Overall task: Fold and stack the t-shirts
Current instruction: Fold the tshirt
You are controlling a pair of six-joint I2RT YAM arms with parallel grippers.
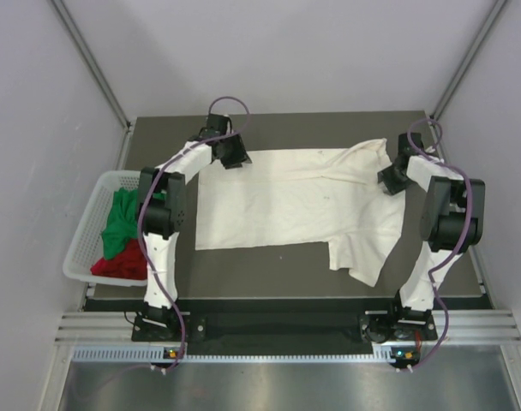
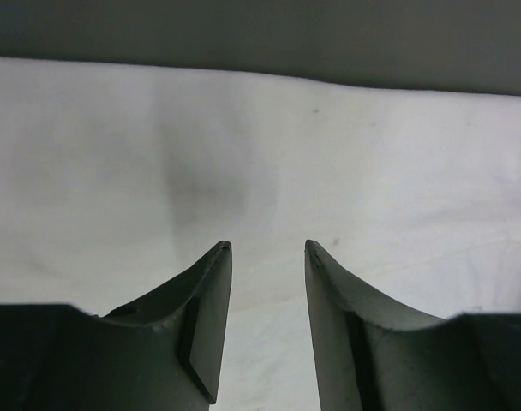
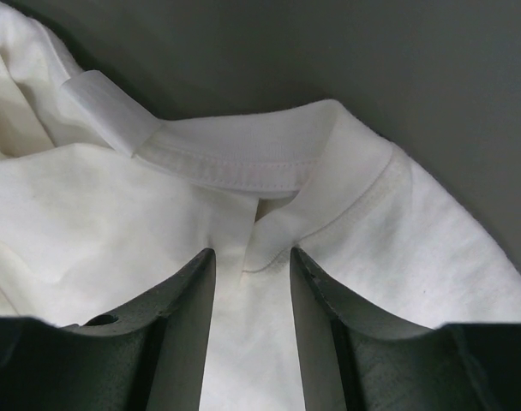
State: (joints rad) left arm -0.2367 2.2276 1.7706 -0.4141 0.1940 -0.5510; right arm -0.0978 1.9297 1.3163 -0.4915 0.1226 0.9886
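A cream-white t-shirt point(image 1: 286, 201) lies spread on the dark table, its collar end to the right and one sleeve hanging toward the front. My left gripper point(image 1: 231, 159) is at the shirt's far left corner. In the left wrist view it point(image 2: 266, 248) is open, with flat white cloth point(image 2: 329, 154) under and between the jaws. My right gripper point(image 1: 392, 181) is at the collar end. In the right wrist view it point(image 3: 253, 253) is open astride the cloth just below the collar band point(image 3: 235, 163). A green t-shirt point(image 1: 119, 221) and a red t-shirt point(image 1: 123, 261) lie crumpled in the basket.
A white plastic mesh basket point(image 1: 76, 253) stands off the table's left edge beside the left arm. Bare dark table point(image 1: 269, 274) shows in front of the shirt and along the far edge point(image 1: 329, 128). Grey walls close in on the sides and back.
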